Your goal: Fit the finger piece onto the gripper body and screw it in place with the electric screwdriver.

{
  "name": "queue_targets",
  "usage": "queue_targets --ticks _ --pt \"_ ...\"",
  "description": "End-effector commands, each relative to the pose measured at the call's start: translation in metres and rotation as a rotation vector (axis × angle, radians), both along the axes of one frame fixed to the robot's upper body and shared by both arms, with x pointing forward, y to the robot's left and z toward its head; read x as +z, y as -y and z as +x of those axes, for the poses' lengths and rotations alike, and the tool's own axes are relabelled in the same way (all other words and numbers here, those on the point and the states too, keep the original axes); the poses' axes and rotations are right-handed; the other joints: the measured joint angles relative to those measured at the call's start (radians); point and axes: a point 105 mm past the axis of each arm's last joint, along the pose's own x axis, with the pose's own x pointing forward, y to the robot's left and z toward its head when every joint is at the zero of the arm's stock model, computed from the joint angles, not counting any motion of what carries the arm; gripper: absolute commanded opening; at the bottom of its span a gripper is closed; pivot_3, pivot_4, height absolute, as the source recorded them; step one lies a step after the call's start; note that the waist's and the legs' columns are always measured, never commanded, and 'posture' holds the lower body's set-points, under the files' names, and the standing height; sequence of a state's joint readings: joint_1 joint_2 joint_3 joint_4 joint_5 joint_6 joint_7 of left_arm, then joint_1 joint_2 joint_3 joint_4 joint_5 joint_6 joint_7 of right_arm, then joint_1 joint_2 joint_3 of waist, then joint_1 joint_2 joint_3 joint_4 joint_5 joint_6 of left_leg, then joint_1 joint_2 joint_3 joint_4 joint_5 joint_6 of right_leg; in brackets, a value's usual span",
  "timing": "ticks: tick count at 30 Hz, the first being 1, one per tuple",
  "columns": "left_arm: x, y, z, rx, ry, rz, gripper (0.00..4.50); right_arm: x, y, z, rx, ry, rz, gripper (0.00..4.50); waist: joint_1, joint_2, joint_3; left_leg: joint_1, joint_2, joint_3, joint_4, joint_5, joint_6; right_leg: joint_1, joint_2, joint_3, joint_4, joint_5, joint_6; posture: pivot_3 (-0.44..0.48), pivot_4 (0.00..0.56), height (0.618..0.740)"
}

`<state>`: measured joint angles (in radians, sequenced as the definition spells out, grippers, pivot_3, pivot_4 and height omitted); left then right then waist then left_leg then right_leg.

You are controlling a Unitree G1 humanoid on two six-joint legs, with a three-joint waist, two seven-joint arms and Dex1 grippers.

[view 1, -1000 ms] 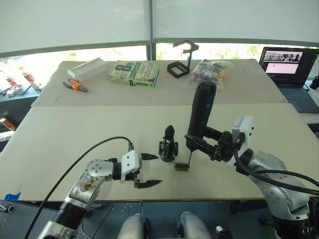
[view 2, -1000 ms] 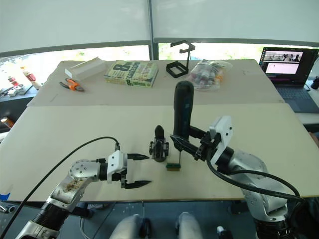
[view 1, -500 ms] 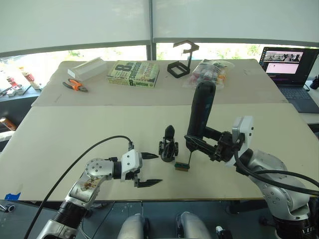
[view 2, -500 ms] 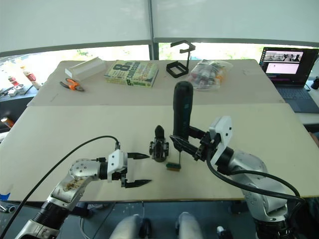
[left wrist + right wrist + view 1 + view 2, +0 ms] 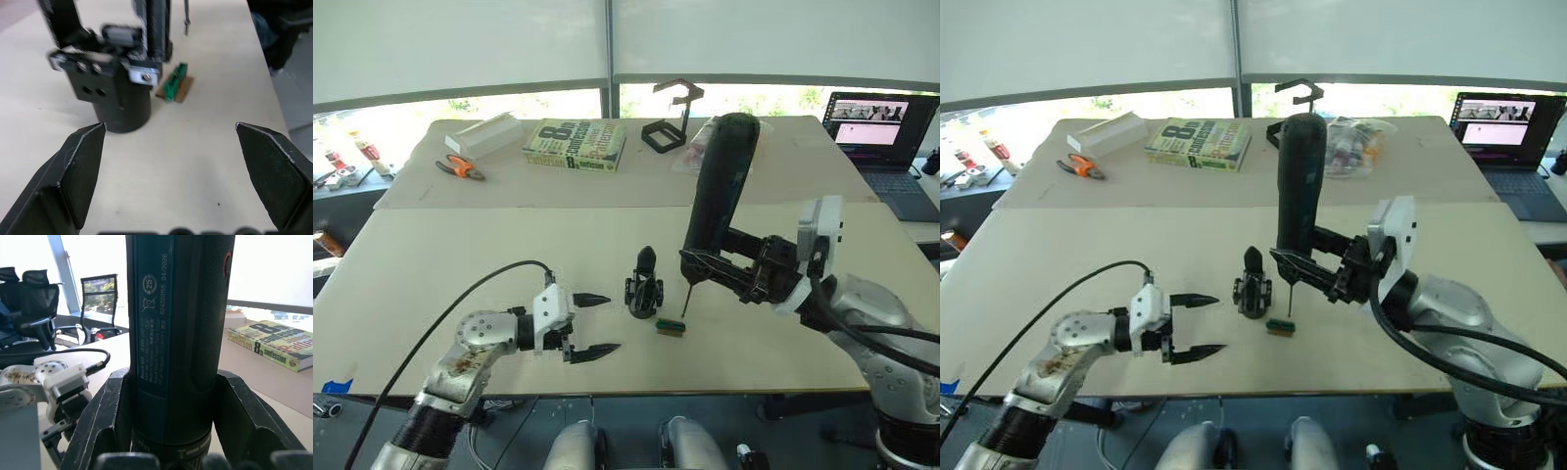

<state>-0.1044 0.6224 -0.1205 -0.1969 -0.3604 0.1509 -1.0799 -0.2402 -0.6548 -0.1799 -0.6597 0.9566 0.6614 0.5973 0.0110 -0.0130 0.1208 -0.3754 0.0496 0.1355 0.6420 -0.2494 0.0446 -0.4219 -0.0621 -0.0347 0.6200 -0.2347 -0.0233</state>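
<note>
The gripper body stands on the near table just left of centre, with a pointed black finger rising from it. Whether that finger is the finger piece I cannot tell. My right gripper is shut on the electric screwdriver, which is held almost upright. Its thin bit hangs just right of the body, above a small green-and-brown block. My left gripper is open, low over the table left of the body. In the left wrist view the body sits ahead, between the open fingers.
On the far table lie a book, orange pliers, a white box, a black wire-frame stand and a clear bag of small items. A laptop sits at the far right.
My right arm has raised the screwdriver, lifting its bit off the green-and-brown block. My left gripper has drawn back a little to the left, still open.
</note>
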Motion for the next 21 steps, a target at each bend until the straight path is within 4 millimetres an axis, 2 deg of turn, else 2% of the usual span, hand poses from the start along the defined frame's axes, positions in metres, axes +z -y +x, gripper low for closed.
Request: queue_targets --ticks 1,6,10,16,21 --pt "0.025 -0.009 -0.003 0.017 0.034 -0.018 4.50 0.034 0.000 -0.010 0.043 0.107 0.019 1.92 0.000 0.000 0.000 0.000 0.000 0.000 0.000 0.000 0.000 0.000 0.000 0.000 0.000 0.000 0.000 0.000 0.150 0.740" --pt "0.046 -0.015 0.002 0.059 0.058 -0.035 4.50 0.054 0.000 -0.006 0.082 0.135 0.006 1.92 0.002 0.000 0.000 0.000 0.000 0.000 0.000 0.000 0.000 0.000 0.000 -0.001 -0.001 0.000 0.000 0.000 0.150 0.740" --pt "0.055 -0.016 0.005 0.074 0.078 -0.045 4.50 0.070 -0.003 -0.001 0.129 0.158 -0.002 1.92 0.001 0.000 0.000 -0.001 0.000 0.000 0.000 0.000 0.000 0.001 0.000 -0.001 -0.003 0.001 -0.001 0.000 0.150 0.740" --pt "0.052 -0.015 0.006 0.077 0.093 -0.037 4.50 0.096 -0.013 0.006 0.209 0.191 0.025 1.92 -0.002 0.000 0.000 -0.001 0.000 0.000 0.000 0.000 0.000 0.000 0.001 -0.001 -0.003 0.003 -0.004 0.000 0.150 0.740" --pt "0.043 -0.012 0.011 0.067 0.095 -0.030 4.50 0.109 -0.024 0.009 0.299 0.185 0.038 1.92 -0.001 0.000 0.000 -0.002 0.000 0.000 0.000 0.000 0.000 0.000 0.000 -0.002 -0.003 0.005 -0.008 0.000 0.150 0.740"
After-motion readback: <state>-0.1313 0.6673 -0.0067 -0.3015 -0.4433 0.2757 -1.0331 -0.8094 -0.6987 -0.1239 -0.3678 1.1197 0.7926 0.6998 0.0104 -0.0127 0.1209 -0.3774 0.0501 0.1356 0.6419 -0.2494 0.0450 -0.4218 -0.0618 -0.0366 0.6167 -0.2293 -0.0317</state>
